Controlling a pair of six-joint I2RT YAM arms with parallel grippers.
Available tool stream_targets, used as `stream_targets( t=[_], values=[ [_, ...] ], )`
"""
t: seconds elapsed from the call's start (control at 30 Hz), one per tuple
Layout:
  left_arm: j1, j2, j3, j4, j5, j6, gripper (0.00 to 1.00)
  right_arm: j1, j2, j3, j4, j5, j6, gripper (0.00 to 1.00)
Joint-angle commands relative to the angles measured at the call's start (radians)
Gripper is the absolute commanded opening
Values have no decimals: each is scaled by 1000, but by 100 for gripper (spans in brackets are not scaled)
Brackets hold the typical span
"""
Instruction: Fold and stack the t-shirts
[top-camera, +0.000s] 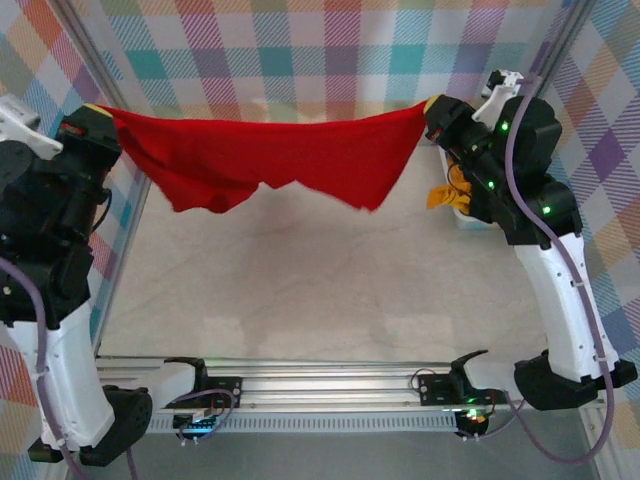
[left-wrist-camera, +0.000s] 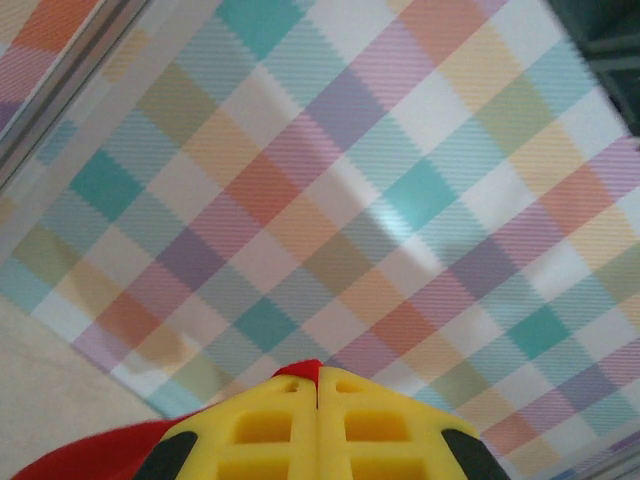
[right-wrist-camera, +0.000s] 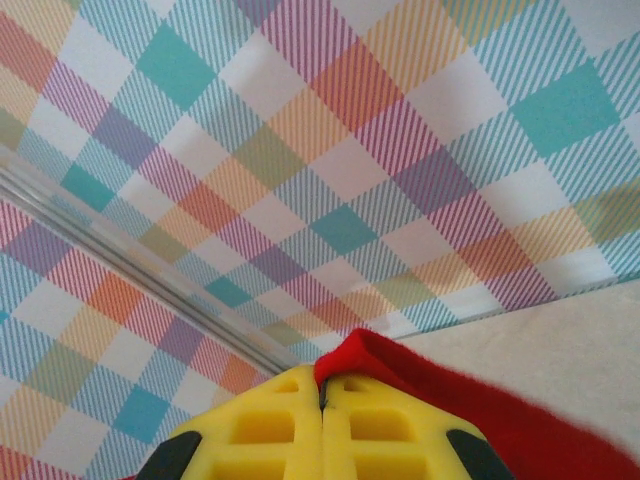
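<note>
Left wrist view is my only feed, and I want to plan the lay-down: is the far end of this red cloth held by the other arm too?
Observer: Yes. The right gripper is shut on a corner of the red t-shirt.
Operator: Is it stretched or bunched?
Observer: Stretched between the right gripper and the left gripper, sagging in the middle over the table.
Operator: Anything near the drop zone?
Observer: An orange-yellow cloth sits off to the side by the right arm, not under the shirt.
</note>
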Motion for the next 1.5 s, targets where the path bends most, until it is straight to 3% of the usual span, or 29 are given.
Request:
stream_targets(
  t=[0.0, 0.1, 0.3, 0.57, 0.7, 0.77, 0.9, 1.13, 1.23, 1.33, 1.47],
  values=[
    [13, 137, 95, -100, 11, 7, 0, -4, 51, 19, 40, -50, -4, 0],
    [15, 269, 139, -175, 58, 14, 0, -26, 135, 59, 43, -102, 21, 0],
    [72, 437, 131, -103, 155, 18, 0, -84, 376, 251, 25, -229, 44, 0],
    [95, 501, 263, -13, 188, 56, 0, -125, 561, 567, -64, -258, 26, 0],
    [95, 468, 266, -12, 212, 46, 0, -146, 580, 612, -99, -266, 29, 0],
    [95, 422, 215, -16, 214, 37, 0, -147, 556, 574, -103, -267, 22, 0],
    [95, 270, -16, -5, 201, 13, 0, -147, 431, 341, -42, -291, 28, 0],
    [91, -75, -628, -15, 127, -16, 0, -126, 129, -283, -30, -406, 66, 0],
    [63, -167, -801, -40, 92, 2, 0, -91, 9, -493, -34, -432, 81, 0],
    [39, -197, -960, 3, 71, -12, 0, -61, 12, -591, -33, -482, 116, 0],
    [37, -155, -1062, 90, 0, -22, 0, -55, 166, -558, -44, -450, 97, 0]
  ],
)
